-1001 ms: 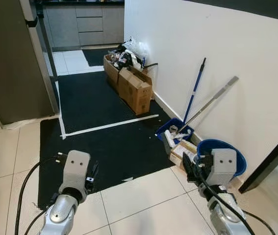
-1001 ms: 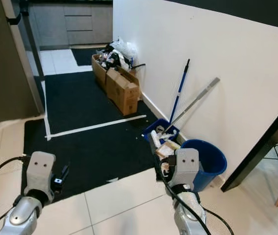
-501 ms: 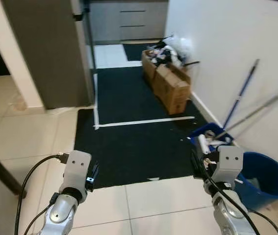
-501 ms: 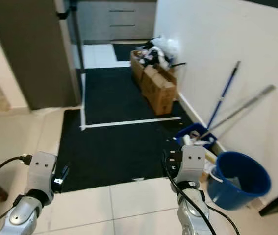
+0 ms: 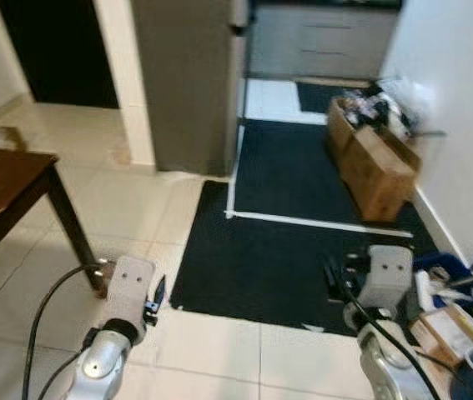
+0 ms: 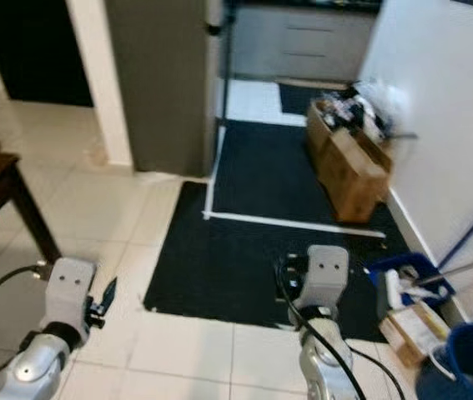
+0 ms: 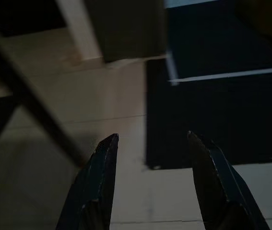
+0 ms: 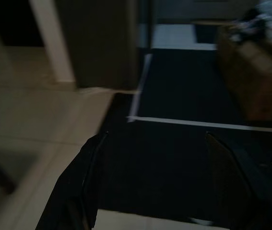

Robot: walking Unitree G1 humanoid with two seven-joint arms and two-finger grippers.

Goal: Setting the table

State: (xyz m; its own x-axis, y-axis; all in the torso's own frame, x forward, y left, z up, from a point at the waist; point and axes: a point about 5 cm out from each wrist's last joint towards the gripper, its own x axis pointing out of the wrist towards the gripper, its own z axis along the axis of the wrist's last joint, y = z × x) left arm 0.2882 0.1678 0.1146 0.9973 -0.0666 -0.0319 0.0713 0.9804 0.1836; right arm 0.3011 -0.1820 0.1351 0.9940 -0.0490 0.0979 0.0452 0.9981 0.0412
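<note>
A: Left of the black mat [image 5: 294, 242] stands the dark wooden table [image 5: 2, 179], the thing to be set; no tableware visible yet. Likely heavy, rigid, not for lifting. Dishes would probably be fragile, take by the rim.

B: Grippers?

A: Left gripper [image 7: 150, 167] spread wide, empty, over tiles beside the mat. Right gripper [image 8: 155, 167] also wide, empty, above the mat.

B: Containers?

A: Right of the mat: cardboard boxes [image 5: 374, 162] stuffed with clutter, contents blurred. Blue bucket [image 6: 461, 362] past the mat's right corner, inside unclear.
</note>
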